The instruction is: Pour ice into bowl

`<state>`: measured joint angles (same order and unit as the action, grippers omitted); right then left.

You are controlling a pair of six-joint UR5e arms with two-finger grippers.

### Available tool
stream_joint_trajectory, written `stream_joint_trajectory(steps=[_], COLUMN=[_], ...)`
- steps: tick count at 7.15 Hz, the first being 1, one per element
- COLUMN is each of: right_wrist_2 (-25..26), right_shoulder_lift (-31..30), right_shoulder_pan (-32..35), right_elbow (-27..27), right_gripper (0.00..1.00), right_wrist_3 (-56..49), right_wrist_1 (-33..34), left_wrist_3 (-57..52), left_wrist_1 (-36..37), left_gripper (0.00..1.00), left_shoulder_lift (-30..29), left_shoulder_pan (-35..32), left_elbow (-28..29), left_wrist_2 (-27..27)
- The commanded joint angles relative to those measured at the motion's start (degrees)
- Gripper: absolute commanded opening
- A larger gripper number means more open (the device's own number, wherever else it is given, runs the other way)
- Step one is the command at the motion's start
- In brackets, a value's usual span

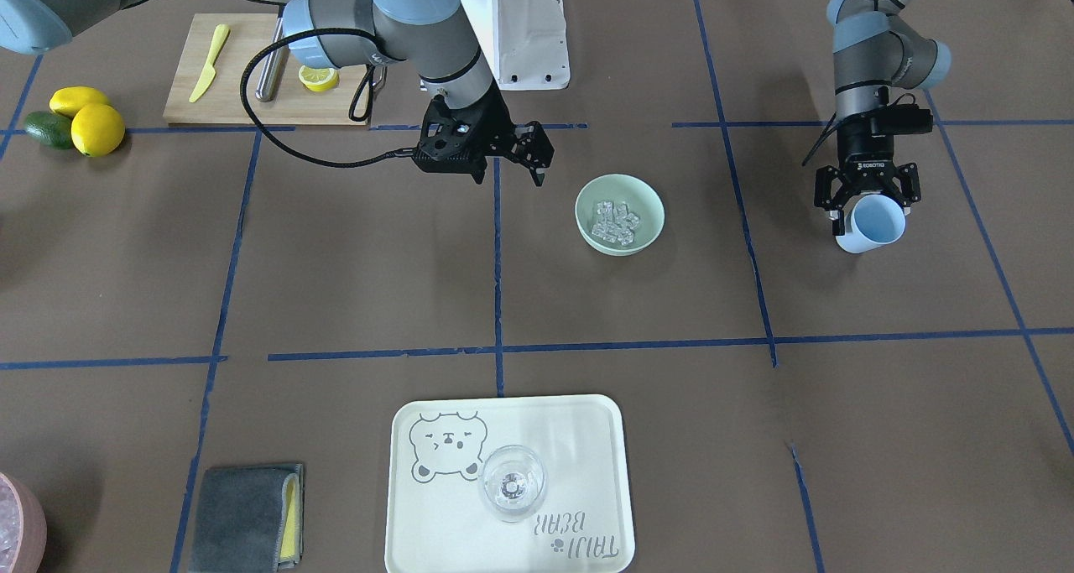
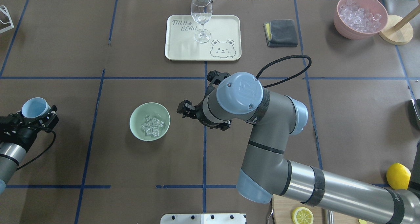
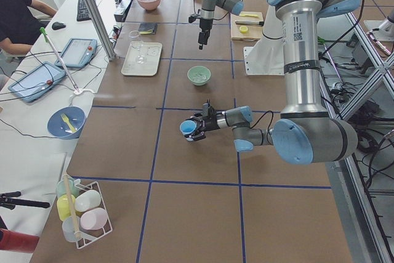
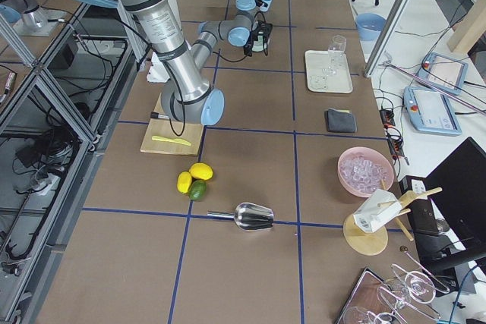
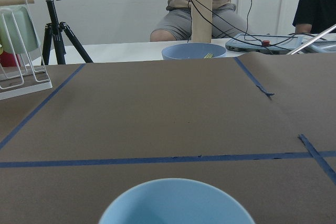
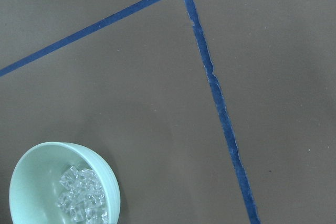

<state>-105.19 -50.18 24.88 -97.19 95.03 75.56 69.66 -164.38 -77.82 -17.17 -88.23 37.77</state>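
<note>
The pale mint-green bowl point(image 1: 589, 195) stands upright near the middle of the table and holds the ice point(image 1: 614, 222), a small heap of clear cubes. Bowl point(image 2: 135, 118) and ice point(image 2: 152, 125) also show in the overhead view, and low left in the right wrist view point(image 6: 31, 182). My left gripper point(image 1: 871, 214) is open around a light blue cup point(image 1: 874, 227), tilted, held far to the side of the bowl. The cup's rim point(image 5: 176, 203) shows nothing inside. My right gripper point(image 1: 509, 174) is open and empty, hovering beside the bowl.
A cream tray point(image 2: 183, 50) with a wine glass point(image 2: 201, 17) sits at the far side. A grey cloth point(image 2: 280, 32) and a pink container of ice point(image 2: 359, 15) lie far right. A cutting board point(image 1: 252, 70) and lemons point(image 1: 96, 128) are near the robot's base.
</note>
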Motion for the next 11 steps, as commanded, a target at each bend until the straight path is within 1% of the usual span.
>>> stream_joint_trajectory(steps=[1,2,3,4,5,6,7,10,11], right_wrist_2=[0.33,1.12,1.21,1.30,2.52,3.05,3.14,3.32,3.84], right_shoulder_lift=[0.43,2.61,5.93,9.88,12.27,12.64,13.17,13.17,13.26], right_shoulder_pan=[-1.66,-1.93,-1.94,-1.94,-1.94,-1.94,-2.02,-4.39,-4.83], right_elbow=[0.77,2.69,6.71,12.06,15.86,19.11,22.02,23.10,23.54], right_gripper=[1.00,1.00,1.00,1.00,1.00,1.00,1.00,1.00,1.00], right_wrist_3=[0.07,0.07,-0.02,-0.02,-0.02,0.07,0.07,0.07,0.07], right_wrist_1=[-0.06,0.12,0.12,0.12,-0.14,-5.45,-7.33,-7.26,-7.27], left_wrist_3=[0.03,0.03,-0.05,-0.14,-0.14,-0.23,-0.23,-0.23,-0.23], left_wrist_1=[-0.06,0.02,0.02,0.02,0.02,0.28,0.37,0.81,0.99], left_gripper=[1.00,1.00,1.00,1.00,1.00,1.00,1.00,1.00,1.00], left_shoulder_lift=[1.09,1.09,1.79,2.32,2.85,4.07,5.65,7.51,8.99], left_shoulder_pan=[-0.06,-0.06,-0.06,-0.06,-0.06,-0.06,-0.06,-0.06,-0.06], left_elbow=[-0.19,-0.19,-0.28,-0.37,-0.80,-2.81,-4.39,-6.87,-8.35], left_wrist_2=[0.03,0.03,0.11,0.20,1.86,3.35,4.32,6.61,7.75])
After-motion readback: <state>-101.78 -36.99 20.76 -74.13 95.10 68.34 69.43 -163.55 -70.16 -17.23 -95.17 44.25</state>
